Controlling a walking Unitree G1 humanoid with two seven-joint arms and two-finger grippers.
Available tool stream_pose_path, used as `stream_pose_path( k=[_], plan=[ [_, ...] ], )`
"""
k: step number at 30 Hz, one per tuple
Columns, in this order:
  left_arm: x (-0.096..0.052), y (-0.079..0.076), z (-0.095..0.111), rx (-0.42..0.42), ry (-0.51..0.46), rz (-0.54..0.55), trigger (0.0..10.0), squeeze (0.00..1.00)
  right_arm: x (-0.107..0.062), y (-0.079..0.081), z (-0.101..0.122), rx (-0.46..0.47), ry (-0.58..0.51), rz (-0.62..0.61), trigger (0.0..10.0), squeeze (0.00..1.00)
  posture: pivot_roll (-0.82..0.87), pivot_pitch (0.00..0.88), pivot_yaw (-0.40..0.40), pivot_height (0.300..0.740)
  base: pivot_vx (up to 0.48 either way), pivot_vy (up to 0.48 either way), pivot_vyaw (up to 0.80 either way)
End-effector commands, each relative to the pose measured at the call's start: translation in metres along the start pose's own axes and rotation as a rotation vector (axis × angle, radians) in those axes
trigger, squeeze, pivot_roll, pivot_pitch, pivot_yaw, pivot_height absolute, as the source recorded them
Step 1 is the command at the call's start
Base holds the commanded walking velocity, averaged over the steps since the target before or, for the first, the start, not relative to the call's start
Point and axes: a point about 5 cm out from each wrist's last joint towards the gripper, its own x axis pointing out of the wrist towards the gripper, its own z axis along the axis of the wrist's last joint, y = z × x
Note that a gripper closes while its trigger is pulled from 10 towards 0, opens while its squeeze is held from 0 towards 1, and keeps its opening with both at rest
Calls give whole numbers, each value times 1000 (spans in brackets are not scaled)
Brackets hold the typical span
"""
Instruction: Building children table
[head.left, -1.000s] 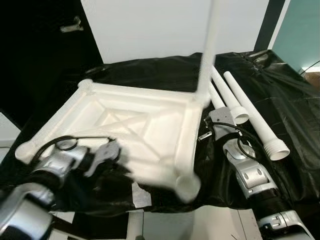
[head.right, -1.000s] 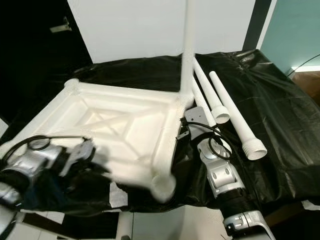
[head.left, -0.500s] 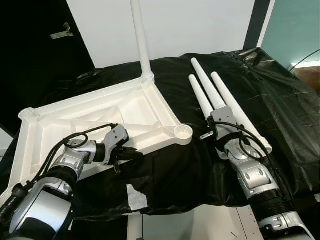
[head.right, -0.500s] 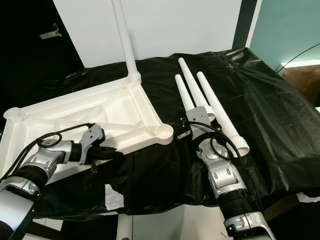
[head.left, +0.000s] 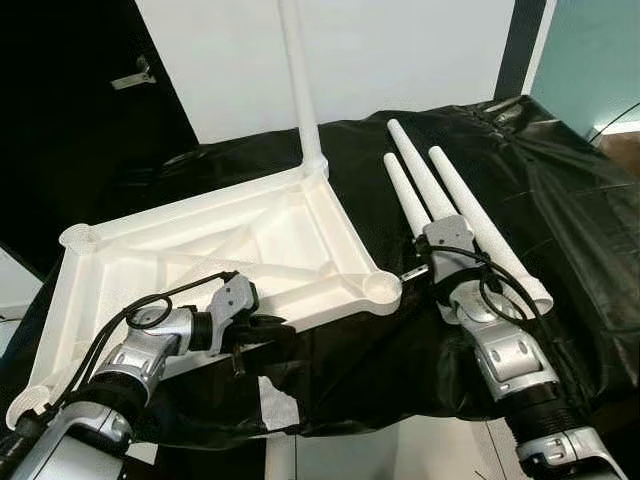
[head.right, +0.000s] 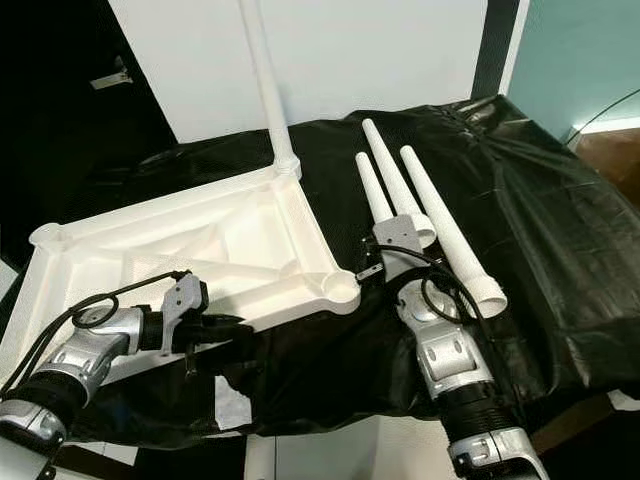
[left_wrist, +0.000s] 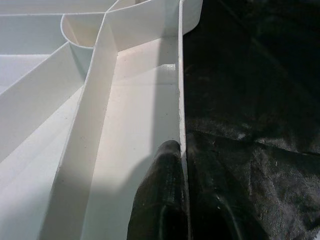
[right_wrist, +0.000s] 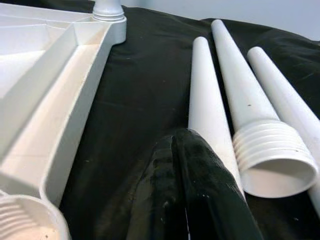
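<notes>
Tabletop (head.left: 200, 240) rim pinched by left claw (left_wrist: 181, 210), forearm stretched low.

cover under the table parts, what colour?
Black, glossy and wrinkled: the cover shows best in the right eye view.

open black sheet (head.left: 370, 200) between tabletop (head.left: 230, 240) and loose legs (head.left: 440, 190)

Upturned white tabletop (head.left: 200, 250), one leg (head.left: 300, 80) upright; three legs (head.left: 440, 200) alongside.
</notes>
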Motion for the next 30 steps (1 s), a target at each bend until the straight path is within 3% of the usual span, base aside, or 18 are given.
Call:
stream_pose_path(
  k=[1,6,8,12,13,15,16,18,19,24,29,30],
  plan=[
    [11,-31,1,-17,-108,-424,10000,24,-1,4,1,9,2,5,10000,0,-145,7,87,740,0,0,0],
    [23,-33,6,9,-157,-394,10000,16,-1,5,0,11,4,4,10000,0,-157,5,91,740,0,0,0],
    [27,-34,14,0,-214,-388,10000,800,-2,5,0,12,5,4,10000,0,-159,2,88,740,0,0,0],
    [27,-36,18,-11,-246,-398,10000,800,-2,6,0,13,5,5,10000,0,-159,2,87,740,0,0,0],
    [26,-40,16,-26,-226,-426,10000,1000,-2,6,1,12,4,6,10000,0,-160,0,85,740,0,0,0],
    [26,-43,13,-32,-212,-436,10000,1000,-1,5,1,10,2,6,10000,0,-160,0,84,740,0,0,0],
    [26,-42,14,-30,-223,-410,10000,141,-1,5,2,9,1,5,10000,0,-158,0,83,740,0,0,0],
    [26,-40,15,-27,-234,-387,10000,141,0,4,2,8,0,5,10000,0,-157,0,82,740,0,0,0],
    [26,-36,18,-19,-257,-349,10000,0,0,4,2,7,-1,5,10000,0,-155,0,80,740,0,0,0],
    [23,-25,28,-3,-308,-278,10000,0,0,5,2,6,-1,9,10000,0,-153,0,80,740,0,0,0],
    [13,-4,50,0,-430,-130,10000,0,0,7,4,9,-4,12,10000,0,-153,0,83,740,0,0,0],
    [10,5,59,3,-483,-49,10000,0,0,7,5,11,-7,11,10000,0,-149,0,83,740,0,0,0]
  ],
)
